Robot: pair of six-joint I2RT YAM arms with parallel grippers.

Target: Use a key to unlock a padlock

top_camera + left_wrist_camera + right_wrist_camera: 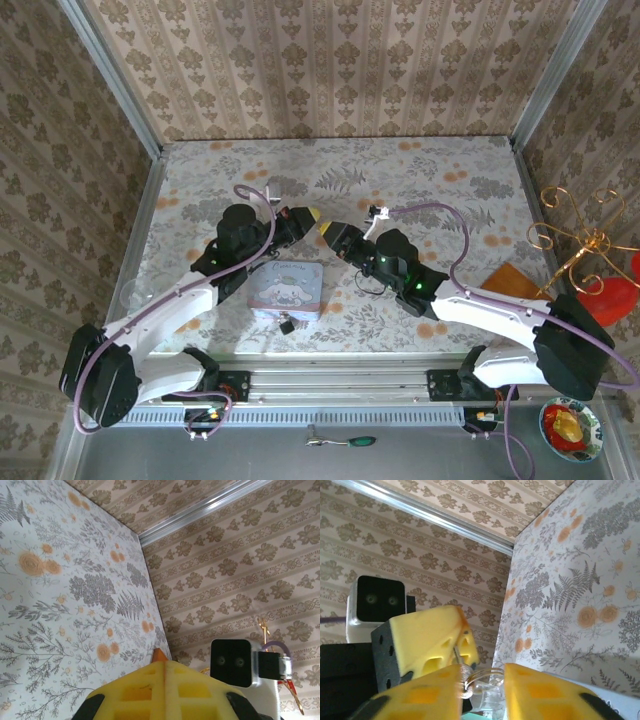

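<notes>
Currently, seen from above, my left arm reaches in from the near left corner, and the left hand [311, 215] sits over the middle of the floral surface [200, 180], pointing right. Its yellow fingers [150, 690] are pressed fully together. In the right wrist view a thin metal key [456, 656] sticks out from their tip, so I read that hand as clamped on the key.

Just near of that hand the pale-blue tin [287, 288] lies flat on the surface. The padlock [287, 325] rests on the surface just beside the tin's near edge, well apart from both hands. A green-handled screwdriver [352, 441] lies on the near ledge, nearer than the arm bases.

Moving right, the right hand [329, 231] points left and meets the left hand tip to tip. Its fingers [545, 692] stand apart, and a wire ring [476, 676] on the key lies in the gap between them. I cannot tell whether either finger touches it. Far right, off the surface, stand a gold wire rack [580, 235] and a patterned bowl [570, 428].
</notes>
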